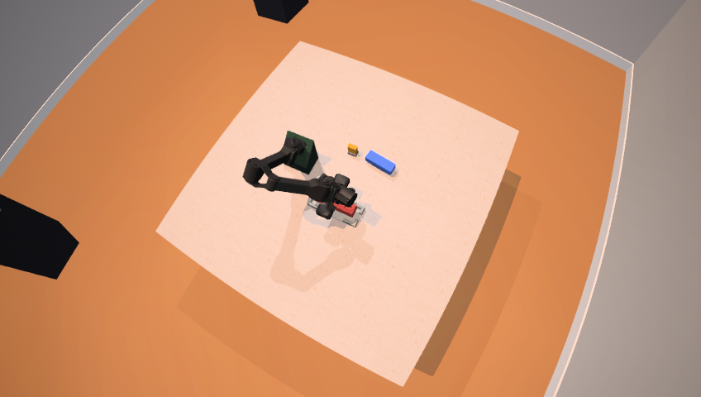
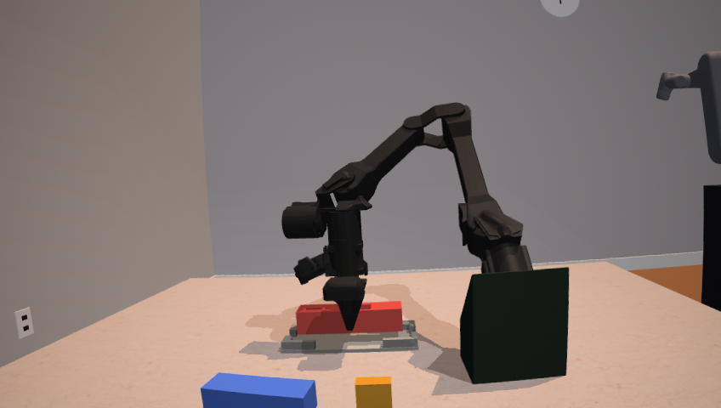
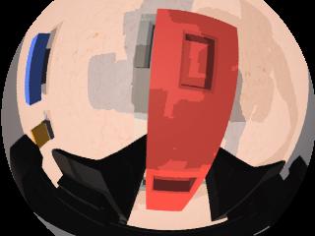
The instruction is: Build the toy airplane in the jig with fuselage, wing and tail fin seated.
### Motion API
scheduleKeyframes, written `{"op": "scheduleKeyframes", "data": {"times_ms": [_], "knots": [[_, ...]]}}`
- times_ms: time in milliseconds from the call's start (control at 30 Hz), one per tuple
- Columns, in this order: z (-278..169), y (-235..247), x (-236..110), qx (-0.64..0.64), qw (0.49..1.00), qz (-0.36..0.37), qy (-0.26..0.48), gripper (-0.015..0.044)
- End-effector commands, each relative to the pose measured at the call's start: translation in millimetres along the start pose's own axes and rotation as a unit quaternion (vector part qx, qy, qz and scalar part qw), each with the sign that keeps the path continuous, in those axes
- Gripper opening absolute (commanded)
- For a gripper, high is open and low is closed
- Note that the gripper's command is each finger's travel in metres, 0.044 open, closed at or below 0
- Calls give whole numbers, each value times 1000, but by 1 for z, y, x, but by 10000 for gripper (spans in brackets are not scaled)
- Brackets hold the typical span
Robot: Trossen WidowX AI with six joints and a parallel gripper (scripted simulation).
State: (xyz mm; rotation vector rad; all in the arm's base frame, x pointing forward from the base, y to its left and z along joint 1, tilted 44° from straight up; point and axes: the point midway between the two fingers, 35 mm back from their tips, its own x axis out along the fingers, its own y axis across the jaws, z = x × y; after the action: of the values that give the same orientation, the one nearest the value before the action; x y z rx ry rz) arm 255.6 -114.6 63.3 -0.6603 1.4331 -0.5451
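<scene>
Gripper (image 2: 349, 323) clamps the red fuselage (image 2: 374, 316) over the cradle (image 2: 349, 343) — level.

So layout, going by the top view with the jig (image 1: 360, 212) as the clock centre: the fuselage (image 1: 347, 209) is just above the jig's cradle, with the gripper (image 2: 349, 323) clamped across its middle from straight above. The wing (image 1: 380, 161) lies on the table (image 1: 245, 211) at about 1 o'clock, well apart. The tail fin (image 1: 352, 148) is just beside the wing, around 12. The arm's base block (image 1: 306, 153) stands at about 11 o'clock.
</scene>
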Motion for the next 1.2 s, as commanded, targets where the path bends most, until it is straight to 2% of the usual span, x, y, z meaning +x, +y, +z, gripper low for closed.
{"op": "scheduleKeyframes", "data": {"times_ms": [0,233,400,900,933,1167], "knots": [[-1,1,4,-4,1000,2,-1,195],[-1,0,3,0,1000,0,1,161],[-1,0,3,0,1000,0,1,30],[-1,0,3,0,1000,0,1,424],[-1,0,3,0,1000,0,1,440],[-1,0,3,0,1000,0,1,440]]}}
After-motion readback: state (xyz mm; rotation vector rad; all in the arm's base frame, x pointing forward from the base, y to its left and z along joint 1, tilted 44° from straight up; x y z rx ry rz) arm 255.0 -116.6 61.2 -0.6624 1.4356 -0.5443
